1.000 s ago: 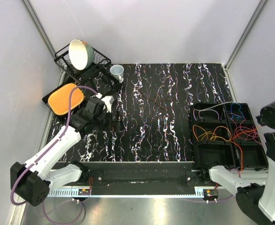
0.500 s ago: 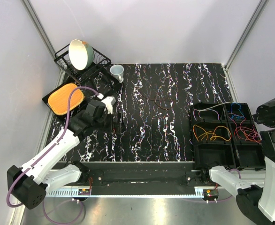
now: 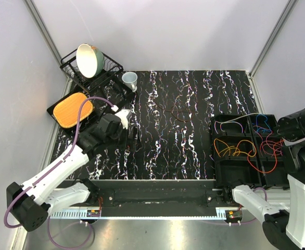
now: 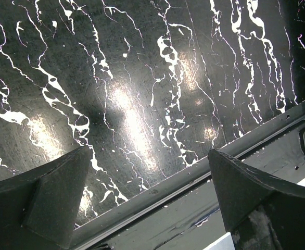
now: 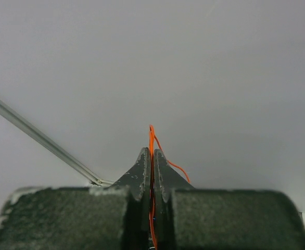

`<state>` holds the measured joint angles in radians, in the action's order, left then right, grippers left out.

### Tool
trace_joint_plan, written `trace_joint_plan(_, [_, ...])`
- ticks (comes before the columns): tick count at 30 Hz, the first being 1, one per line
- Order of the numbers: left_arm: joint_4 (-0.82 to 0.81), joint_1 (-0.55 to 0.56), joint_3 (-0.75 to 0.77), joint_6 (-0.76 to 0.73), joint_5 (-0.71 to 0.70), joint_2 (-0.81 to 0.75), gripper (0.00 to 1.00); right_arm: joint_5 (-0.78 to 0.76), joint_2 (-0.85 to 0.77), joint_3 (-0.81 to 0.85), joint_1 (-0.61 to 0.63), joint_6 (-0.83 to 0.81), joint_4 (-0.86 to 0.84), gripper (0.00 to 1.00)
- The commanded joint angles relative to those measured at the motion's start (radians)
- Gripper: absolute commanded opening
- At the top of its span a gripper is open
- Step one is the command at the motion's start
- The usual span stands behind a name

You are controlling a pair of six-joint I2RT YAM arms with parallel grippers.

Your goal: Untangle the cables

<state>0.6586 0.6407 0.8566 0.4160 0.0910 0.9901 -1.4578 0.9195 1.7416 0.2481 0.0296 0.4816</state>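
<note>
Pinches one thin orange-red wire (image 5: 151, 136) in the right gripper (image 5: 152, 152), jaws pressed together on it, raised high with plain grey wall behind. Holds the left gripper (image 4: 148, 156) spread wide above the black, white-veined marble tabletop (image 3: 183, 94), close to the front rail, with only tabletop and the rail showing between the fingers. Carries, on the table's right side, a black plastic tray of square compartments (image 3: 236, 176). Sets at the far left corner a black wire dish rack (image 3: 101, 77), just nearer an orange flat pad (image 3: 73, 109) on a black dish, inside the rack a cream bowl with a teal outside (image 3: 88, 60) tilted on edge, and beside the rack a small pale cup (image 3: 130, 79). Gathers the thin looped cables (image 3: 233, 148) in the tray's farther compartments: orange and red in the middle row, blue and pale purple behind. Trails the pinched wire in a loop over the near compartments, up toward the right arm.
</note>
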Motion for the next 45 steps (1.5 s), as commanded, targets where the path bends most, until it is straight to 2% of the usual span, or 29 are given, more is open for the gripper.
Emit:
trace_joint_plan(1, [-0.017, 0.016, -0.001, 0.0, -0.05, -0.016, 0.99, -0.081, -0.005, 0.016, 0.0, -0.066, -0.069, 0.0])
trace_joint_plan(6, [-0.016, 0.034, -0.002, 0.004, -0.066, -0.024, 0.99, -0.073, 0.042, 0.032, 0.0, -0.138, -0.09, 0.0])
trace_joint_plan(10, [-0.011, 0.04, 0.001, 0.003, -0.073, -0.024, 0.99, -0.062, 0.111, 0.078, -0.018, -0.272, -0.141, 0.0])
trace_joint_plan(15, [-0.01, 0.05, 0.002, -0.002, -0.082, -0.034, 0.99, -0.029, 0.15, 0.049, -0.049, -0.447, -0.319, 0.0])
trace_joint_plan(19, [-0.004, 0.054, 0.005, -0.006, -0.086, -0.042, 0.99, -0.022, 0.136, -0.002, -0.139, -0.444, -0.345, 0.01])
trace_joint_plan(24, [-0.004, 0.063, 0.01, -0.014, -0.086, -0.039, 0.99, -0.012, 0.111, -0.042, -0.142, -0.43, -0.376, 0.0])
trace_joint_plan(34, [-0.005, 0.066, 0.01, -0.016, -0.088, -0.03, 0.99, 0.16, 0.174, -0.021, -0.161, -0.507, -0.425, 0.0])
trace_joint_plan(45, [-0.005, 0.071, 0.015, -0.02, -0.129, -0.013, 0.99, 0.254, 0.344, 0.163, -0.242, -0.58, -0.434, 0.0])
